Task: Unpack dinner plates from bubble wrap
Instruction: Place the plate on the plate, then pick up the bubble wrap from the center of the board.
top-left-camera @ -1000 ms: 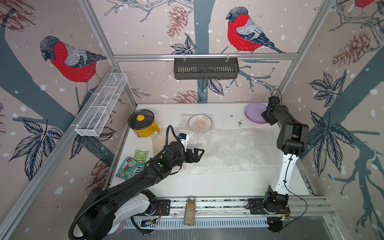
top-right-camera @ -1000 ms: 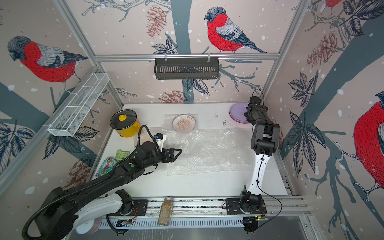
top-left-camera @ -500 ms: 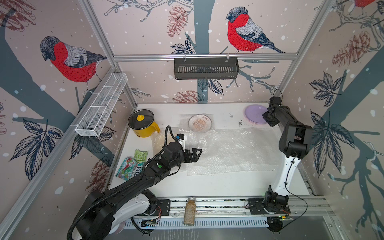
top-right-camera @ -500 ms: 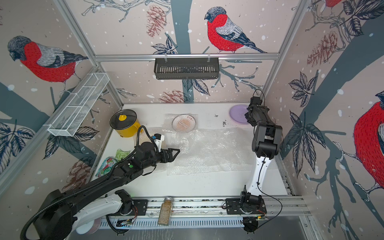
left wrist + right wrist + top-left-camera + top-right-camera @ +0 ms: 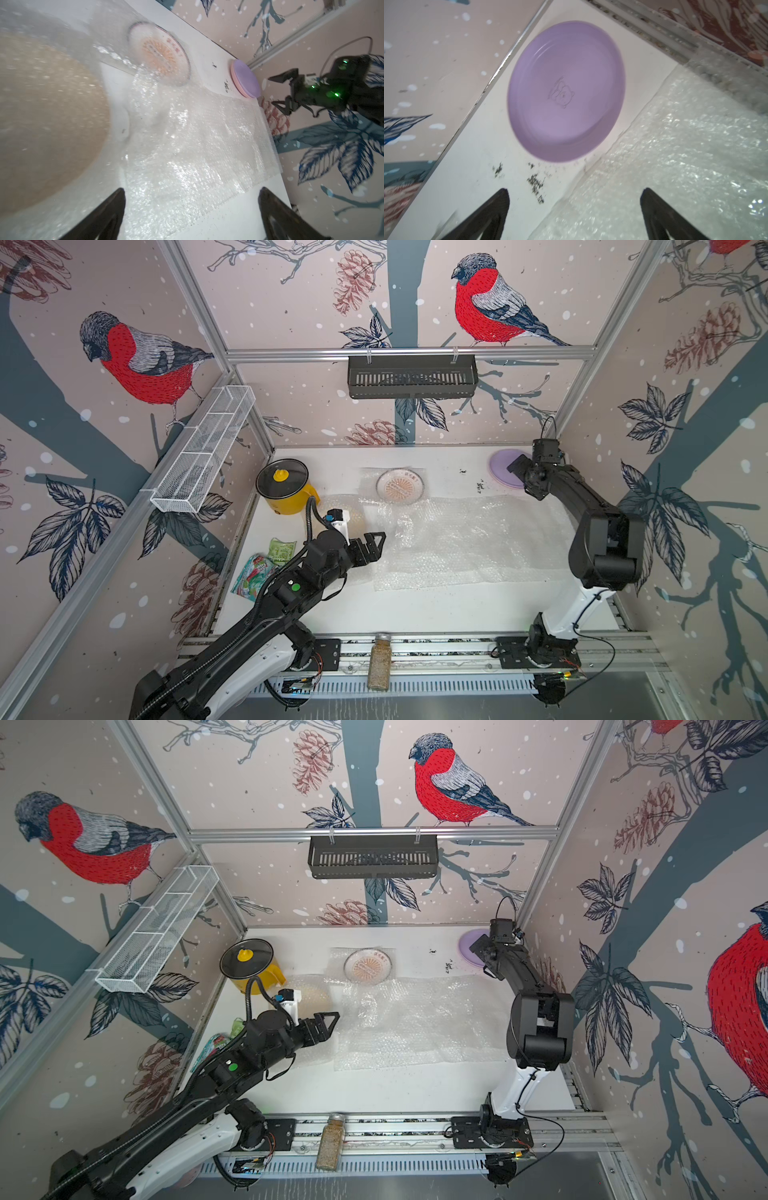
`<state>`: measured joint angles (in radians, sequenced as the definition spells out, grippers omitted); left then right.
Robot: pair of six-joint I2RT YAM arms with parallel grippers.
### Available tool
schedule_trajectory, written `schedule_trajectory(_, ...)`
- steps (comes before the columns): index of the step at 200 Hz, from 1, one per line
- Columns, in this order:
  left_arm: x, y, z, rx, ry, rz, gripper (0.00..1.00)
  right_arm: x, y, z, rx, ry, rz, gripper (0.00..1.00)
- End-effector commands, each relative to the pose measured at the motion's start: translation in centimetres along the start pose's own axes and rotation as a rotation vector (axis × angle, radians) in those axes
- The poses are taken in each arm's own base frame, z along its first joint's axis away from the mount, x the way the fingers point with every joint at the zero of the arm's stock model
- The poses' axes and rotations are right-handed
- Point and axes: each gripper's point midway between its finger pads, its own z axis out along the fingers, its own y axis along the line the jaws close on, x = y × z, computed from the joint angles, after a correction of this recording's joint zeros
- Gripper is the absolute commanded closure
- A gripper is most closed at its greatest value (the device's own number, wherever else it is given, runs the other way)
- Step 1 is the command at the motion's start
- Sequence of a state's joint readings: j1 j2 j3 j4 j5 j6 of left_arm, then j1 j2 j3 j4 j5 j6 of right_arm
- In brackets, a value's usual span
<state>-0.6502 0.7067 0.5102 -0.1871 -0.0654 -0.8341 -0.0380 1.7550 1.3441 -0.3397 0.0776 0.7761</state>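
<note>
near lilac plate [image 5: 566, 91] | right end effector [image 5: 575, 191] | wide open, empty

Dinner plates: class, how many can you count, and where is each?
4. The lilac plate lies on the pink plate in the far right corner; the sunburst plate sits back centre; the cream plate lies under bubble wrap by the yellow pot. Others may be hidden.

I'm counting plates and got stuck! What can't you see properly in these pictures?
Pink plate: left wrist view, only a rim shows under the lilac plate.
Cream plate: blurred, under bubble wrap; in both top views the left arm covers part.
Sunburst plate: in a top view, rim lettering too small.
</note>
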Motion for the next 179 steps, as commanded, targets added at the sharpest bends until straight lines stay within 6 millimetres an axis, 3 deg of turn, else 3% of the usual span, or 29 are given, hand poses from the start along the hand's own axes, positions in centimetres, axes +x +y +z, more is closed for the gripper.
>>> schedule_trajectory(1,-0.9,5.4,-1.2,-0.238,-0.09,-0.054,0.02,0.5,2.7,-2.4,-0.114,-0.051,-0.078,0.01)
schedule_trajectory(29,-2.7,9.1,-1.3,-0.359,-0.138,-0.107,0.02,4.5,4.0,-6.7,-0.243,-0.049,-0.152,0.01)
schedule_trajectory(62,-4.5,14.5,-0.6,-0.49,-0.208,-0.183,0.02,10.3,3.1,-10.1,-0.358,0.021,-0.236,0.01)
schedule_trajectory(76,-5.1,16.6,-0.6,-0.532,-0.238,-0.233,0.02,11.7,2.9,-11.8,-0.407,0.017,-0.263,0.01)
schedule_trajectory(92,-5.5,18.3,-0.2,-0.546,-0.265,-0.271,0.02,13.3,2.3,-12.3,-0.431,0.023,-0.293,0.01)
schedule_trajectory(134,-5.5,21.6,0.7,-0.614,-0.26,-0.314,0.07,15.1,1.8,-12.9,-0.514,0.018,-0.323,0.01)
schedule_trajectory(179,-5.3,22.1,1.7,-0.595,-0.241,-0.293,0.22,17.4,1.9,-12.1,-0.568,0.099,-0.361,0.01)
